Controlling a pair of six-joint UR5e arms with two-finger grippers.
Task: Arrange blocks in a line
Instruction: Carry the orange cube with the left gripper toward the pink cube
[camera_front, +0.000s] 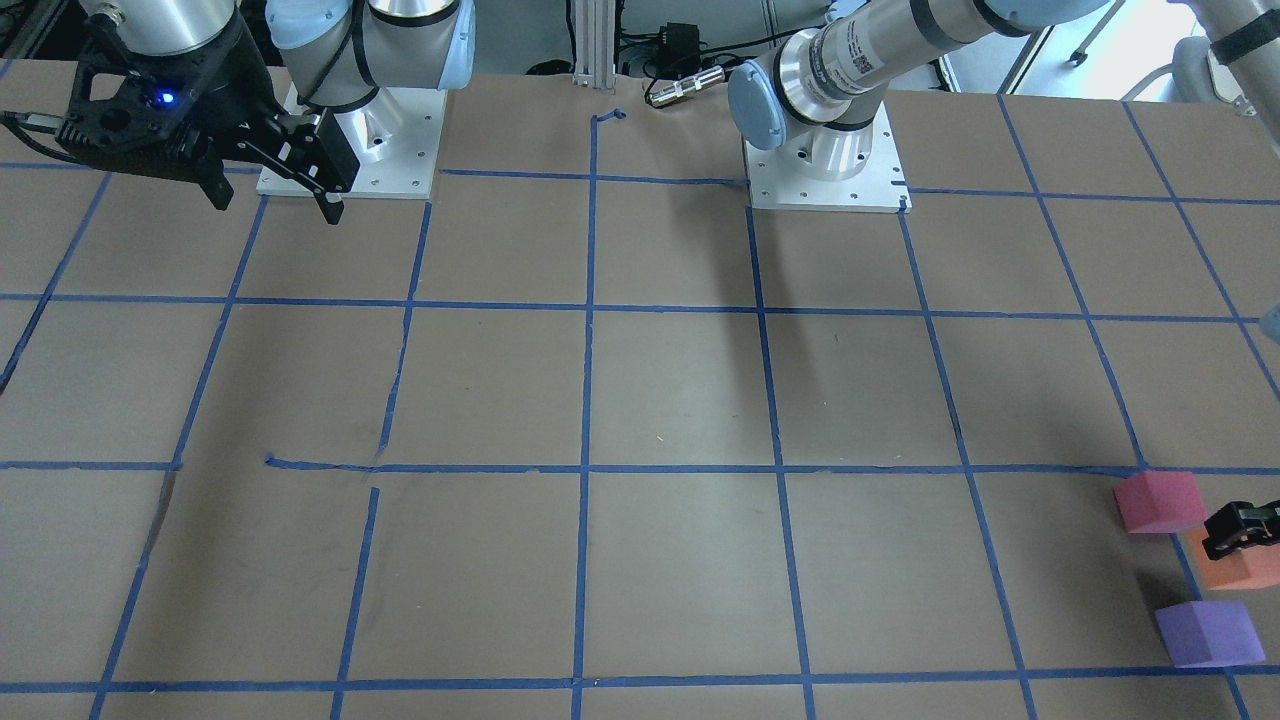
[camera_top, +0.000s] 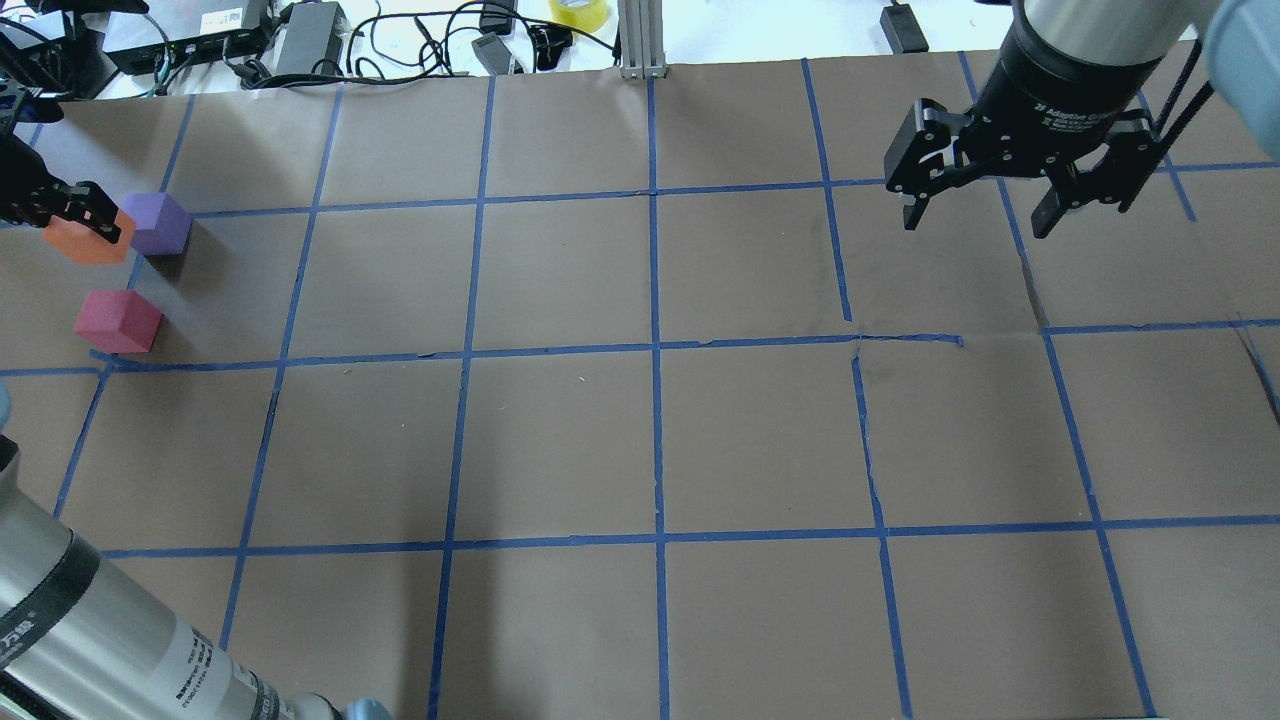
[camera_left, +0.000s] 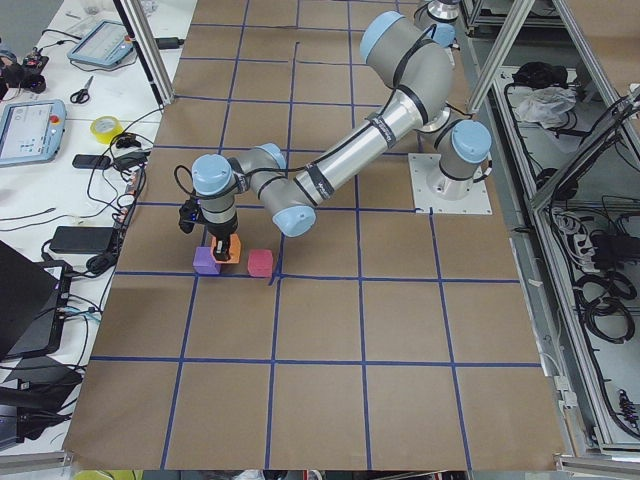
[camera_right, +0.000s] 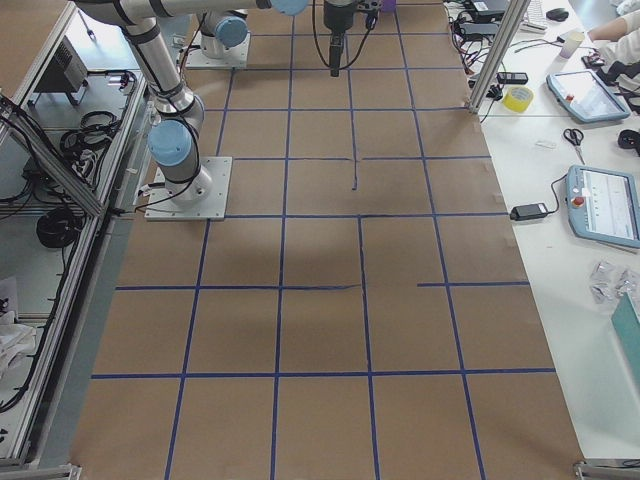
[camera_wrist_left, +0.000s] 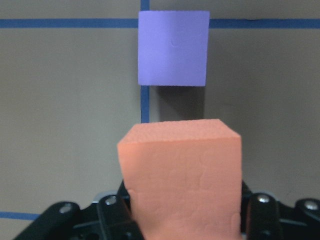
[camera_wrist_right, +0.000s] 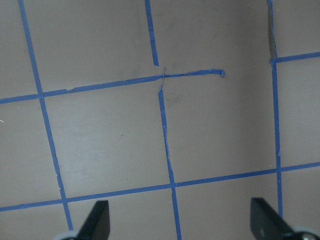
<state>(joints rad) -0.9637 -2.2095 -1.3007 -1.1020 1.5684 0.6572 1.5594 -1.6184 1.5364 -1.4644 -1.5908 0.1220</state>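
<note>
The left hand (camera_front: 1238, 530) is clamping the orange cube (camera_wrist_left: 182, 175); the purple cube (camera_wrist_left: 173, 48) is lying straight ahead; the right hand (camera_top: 975, 228) is gaping, empty.

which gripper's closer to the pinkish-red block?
Left. The left gripper is shut on the orange block near the pinkish-red block; the right gripper hangs open across the table.

Even diffuse light, soft shadow beside purple block (camera_top: 160, 222), near orange block (camera_wrist_left: 182, 180) slightly blurred
</note>
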